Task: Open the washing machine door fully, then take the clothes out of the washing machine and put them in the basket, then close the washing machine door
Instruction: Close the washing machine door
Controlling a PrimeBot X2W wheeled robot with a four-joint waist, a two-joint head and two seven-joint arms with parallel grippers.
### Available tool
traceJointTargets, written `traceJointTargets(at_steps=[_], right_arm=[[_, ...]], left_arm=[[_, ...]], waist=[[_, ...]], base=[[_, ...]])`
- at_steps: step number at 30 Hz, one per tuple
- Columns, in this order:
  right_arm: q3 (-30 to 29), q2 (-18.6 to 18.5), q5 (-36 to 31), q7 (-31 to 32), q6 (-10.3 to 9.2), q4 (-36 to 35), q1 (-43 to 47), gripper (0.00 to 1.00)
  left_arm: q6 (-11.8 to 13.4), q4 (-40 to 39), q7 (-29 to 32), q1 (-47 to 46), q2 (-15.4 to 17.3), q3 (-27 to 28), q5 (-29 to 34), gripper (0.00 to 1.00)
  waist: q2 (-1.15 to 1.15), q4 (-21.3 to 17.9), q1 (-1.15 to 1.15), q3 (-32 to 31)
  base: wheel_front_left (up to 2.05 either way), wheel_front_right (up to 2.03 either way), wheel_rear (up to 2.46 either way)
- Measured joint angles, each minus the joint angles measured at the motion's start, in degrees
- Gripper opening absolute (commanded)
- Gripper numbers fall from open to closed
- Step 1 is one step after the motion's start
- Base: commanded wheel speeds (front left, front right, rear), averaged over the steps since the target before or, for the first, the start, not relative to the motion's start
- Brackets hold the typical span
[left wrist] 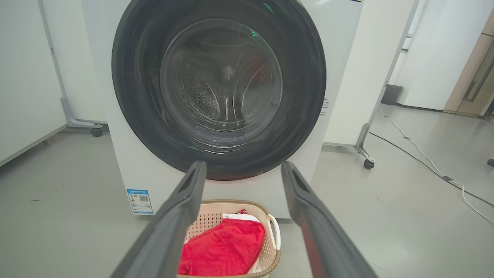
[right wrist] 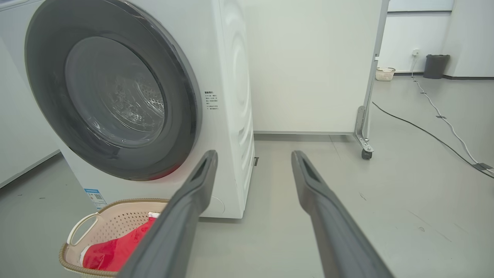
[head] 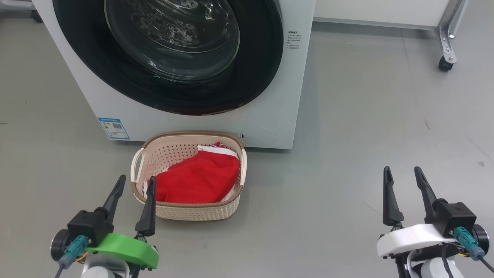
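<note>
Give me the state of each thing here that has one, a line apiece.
Door, shut, flush with the machine's front.
Clothes, lying in the basket.
Basket, upright, holding the clothes.
Left gripper, jaws open, empty.
Right gripper, jaws open, empty.

One washing machine [head: 270,96], with one round door [head: 262,58] and one blue label [head: 113,128]. One basket [head: 185,210] with two loop handles [head: 137,162]. One heap of red clothes [head: 197,179]; the number of garments in it cannot be told. Two grippers: one left gripper [head: 137,178] and one right gripper [head: 402,170], each with two dark fingers [head: 389,200]. Right wrist view: one dark bin [right wrist: 437,65] and one small pale basket [right wrist: 385,73].
</note>
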Motion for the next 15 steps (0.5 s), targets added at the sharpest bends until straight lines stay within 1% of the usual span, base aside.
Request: traceJointTargets(at_steps=[8, 15], right_arm=[[-0.1, 0.3, -0.1, 0.0, 0.00, -0.9, 0.6, 1.00], [-0.2, 0.5, -0.5, 0.0, 0.00, -1.5, 1.2, 1.00]], left_arm=[[0.0, 0.0, 0.0, 0.1, 0.0, 0.0, 0.2, 1.00], [0.0, 0.2, 0.0, 0.9, -0.6, 0.5, -4.7, 1.00]], waist=[[0.00, 0.1, 0.00, 0.0], [0.00, 0.0, 0.00, 0.3]], base=[[0.00, 0.00, 0.00], [0.00, 0.00, 0.00]])
